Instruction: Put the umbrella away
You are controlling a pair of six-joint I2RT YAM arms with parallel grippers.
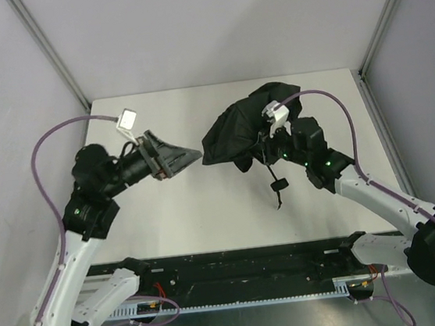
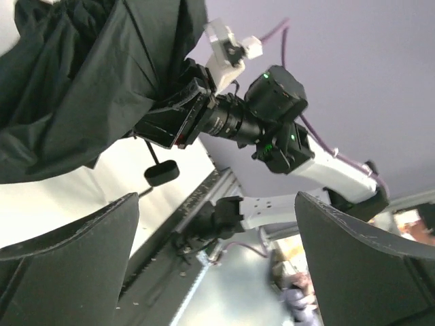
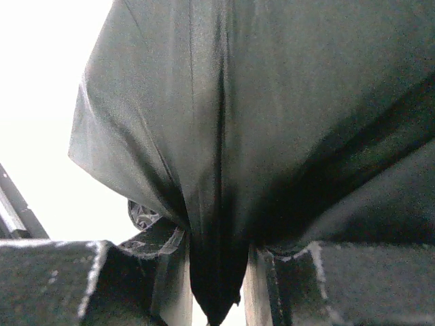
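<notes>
The umbrella point(image 1: 243, 125) is a crumpled mass of black fabric lifted over the back right of the table. My right gripper point(image 1: 267, 146) is shut on a bunch of its folds, and its thin cord with a black tab point(image 1: 278, 185) dangles below. In the right wrist view the umbrella fabric point(image 3: 224, 129) fills the frame and is pinched at the right gripper point(image 3: 216, 278). My left gripper point(image 1: 186, 157) stands open just left of the fabric and apart from it. The left wrist view shows the left gripper point(image 2: 217, 265) with nothing between its wide fingers point(image 2: 68, 261), facing the umbrella point(image 2: 81, 81).
The white table point(image 1: 199, 212) has grey walls at the back and both sides. A black rail point(image 1: 237, 264) with the arm bases runs along the near edge. Purple cables loop above each arm.
</notes>
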